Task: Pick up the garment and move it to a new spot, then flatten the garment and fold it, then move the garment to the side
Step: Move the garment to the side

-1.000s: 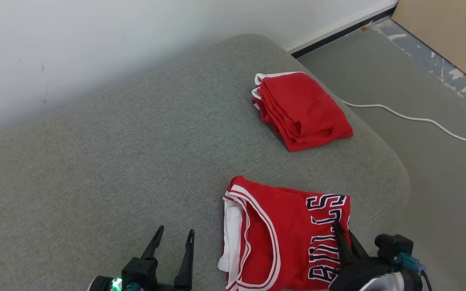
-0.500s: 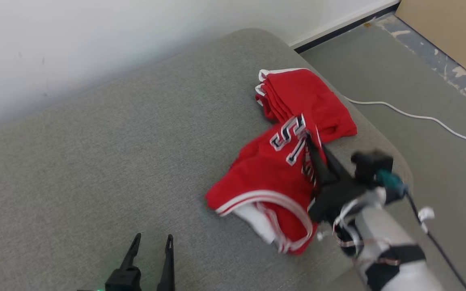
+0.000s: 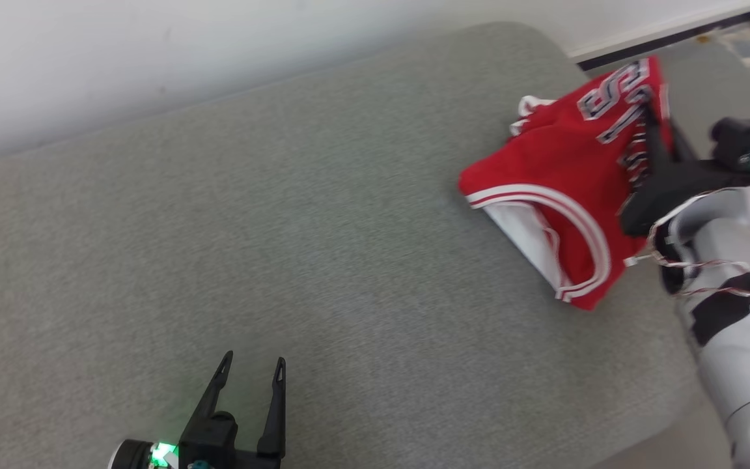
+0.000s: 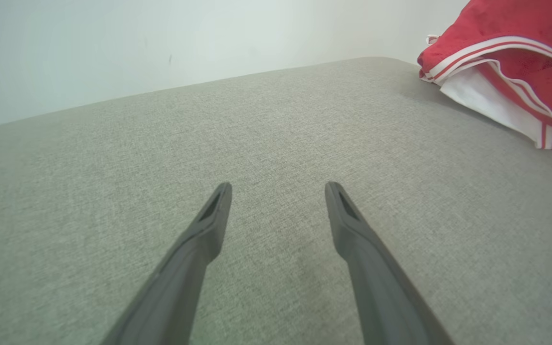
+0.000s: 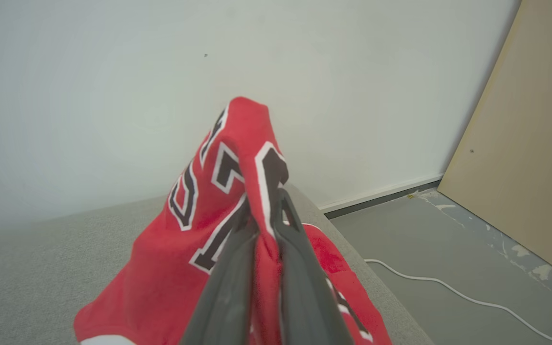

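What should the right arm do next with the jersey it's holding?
Probably lower it. The right gripper is shut on the lettered edge of the jersey, which hangs bunched over the grey cushion, toward its far right. Setting it down flat before opening seems safest; the left gripper is open, far off.

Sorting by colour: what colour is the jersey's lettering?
Jersey lettering is black edged white; best in right wrist view.

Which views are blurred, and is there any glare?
Head view: jersey lettering and right hand smeared, left hand sharper. Left wrist view: crisp, soft shadow under the jersey on the cushion. Right wrist view: lettering sharp, wall evenly lit; no glare anywhere.
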